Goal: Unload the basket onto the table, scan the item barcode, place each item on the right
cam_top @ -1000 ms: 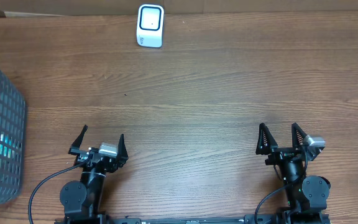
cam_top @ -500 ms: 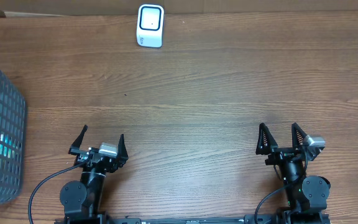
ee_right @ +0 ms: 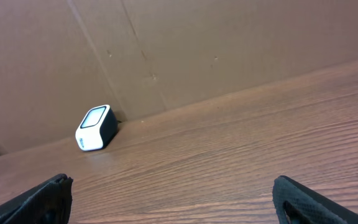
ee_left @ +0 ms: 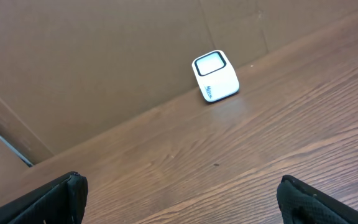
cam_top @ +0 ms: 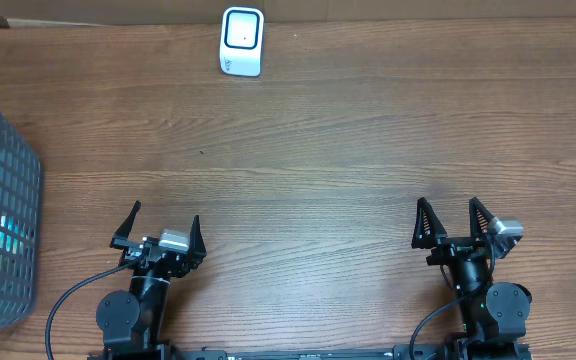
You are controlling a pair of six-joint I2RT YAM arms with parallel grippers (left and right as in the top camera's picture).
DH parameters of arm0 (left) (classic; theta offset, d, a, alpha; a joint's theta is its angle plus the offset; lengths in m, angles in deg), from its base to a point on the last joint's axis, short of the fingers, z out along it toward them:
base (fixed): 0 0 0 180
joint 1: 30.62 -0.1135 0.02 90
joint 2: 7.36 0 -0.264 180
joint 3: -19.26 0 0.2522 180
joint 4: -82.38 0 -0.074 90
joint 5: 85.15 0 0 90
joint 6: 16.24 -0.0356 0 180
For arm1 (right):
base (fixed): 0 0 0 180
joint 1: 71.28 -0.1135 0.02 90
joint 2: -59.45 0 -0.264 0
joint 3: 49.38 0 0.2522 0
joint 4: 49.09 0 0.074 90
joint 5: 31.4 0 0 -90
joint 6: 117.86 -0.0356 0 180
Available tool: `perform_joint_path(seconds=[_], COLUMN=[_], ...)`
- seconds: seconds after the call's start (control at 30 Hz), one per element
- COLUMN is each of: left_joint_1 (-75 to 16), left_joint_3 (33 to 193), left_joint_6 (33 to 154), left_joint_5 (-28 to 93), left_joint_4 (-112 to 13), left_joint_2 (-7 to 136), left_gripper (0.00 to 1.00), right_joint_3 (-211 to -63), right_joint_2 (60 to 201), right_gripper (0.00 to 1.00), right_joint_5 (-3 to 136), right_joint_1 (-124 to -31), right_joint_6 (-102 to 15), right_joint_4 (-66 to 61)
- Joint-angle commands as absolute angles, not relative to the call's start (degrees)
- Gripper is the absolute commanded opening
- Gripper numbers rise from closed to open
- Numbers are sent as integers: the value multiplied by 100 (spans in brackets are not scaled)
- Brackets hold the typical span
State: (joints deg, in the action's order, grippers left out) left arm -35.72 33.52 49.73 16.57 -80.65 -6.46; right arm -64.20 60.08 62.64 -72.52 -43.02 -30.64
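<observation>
Ready pose: left gripper (cam_top: 158, 228) and right gripper (cam_top: 450, 222) near, fingers (cam_top: 421, 225) wide apart, empty. Scanner (cam_top: 242, 41) on far desk (cam_top: 348, 150), window up for presenting; basket (cam_top: 8, 200) left, probably holding items.

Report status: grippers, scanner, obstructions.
Left gripper open, empty. Right gripper open, empty. Scanner at far edge, untouched. Basket far left, contents obscured. Nothing blocking the scanner.

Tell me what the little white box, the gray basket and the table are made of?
The little white box looks like smooth, slightly shiny plastic, with a dark-framed glassy window. The gray basket seems matte plastic, a grid of holes, though coated wire is possible. The table looks like wood or wood-look laminate: brown grain lines.
</observation>
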Motion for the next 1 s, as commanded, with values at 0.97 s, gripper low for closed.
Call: perform_joint_path(seconds=[0.97], left_joint_1=[-3583], left_joint_3=[3721], left_joint_6=[7132], left_joint_5=[1629], left_joint_4=[-7716], left_joint_2=[-665], left_gripper=[100], right_joint_3=[-6361], right_joint_2=[5962], right_gripper=[100], right_joint_5=[6211], right_joint_1=[-7283], right_joint_6=[-4286], right_joint_4=[-3093])
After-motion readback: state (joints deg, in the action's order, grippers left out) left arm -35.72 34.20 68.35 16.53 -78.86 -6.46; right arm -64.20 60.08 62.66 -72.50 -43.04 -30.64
